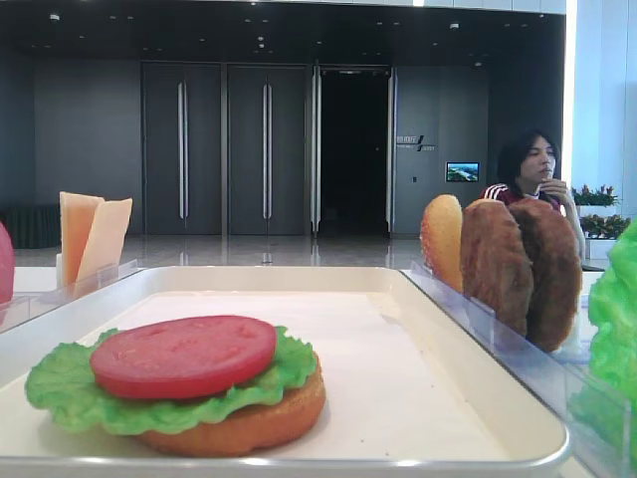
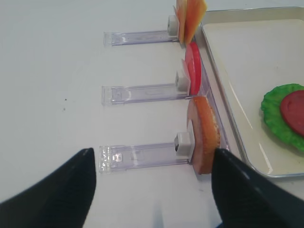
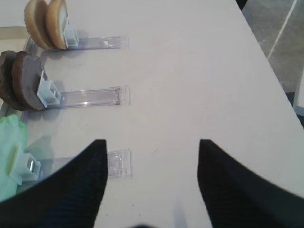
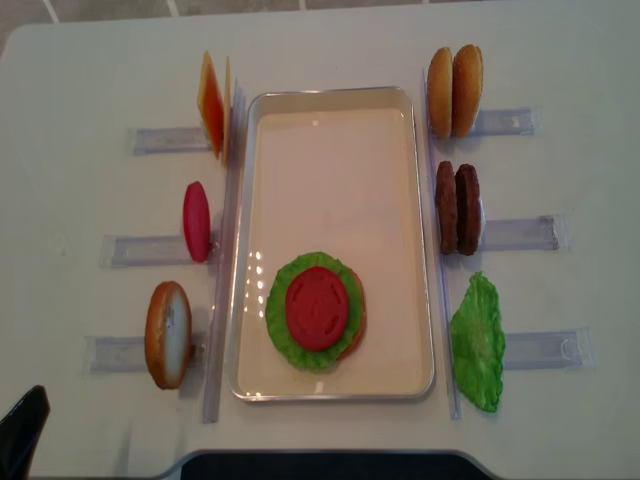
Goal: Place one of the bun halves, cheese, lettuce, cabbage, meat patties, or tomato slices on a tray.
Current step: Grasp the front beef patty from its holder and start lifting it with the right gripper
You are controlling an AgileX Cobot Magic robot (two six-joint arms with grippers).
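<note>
Two meat patties [image 4: 457,208] stood upright beside the tray [image 4: 330,120], easy to grab; both tools [image 3: 152,180] [image 2: 152,185] hung open, empty.

Clear holders [image 4: 515,233] on white table [image 4: 90,70]; seated person [image 1: 535,174].

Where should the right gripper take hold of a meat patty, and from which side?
Probably the top edge of the outer meat patty, coming from above. Both patties stand on edge in their clear holder, faces pressed together, with the rim up and free. Jaws set astride the disc's thickness should pinch its flat faces. The right gripper is open and empty, near the lettuce.
</note>
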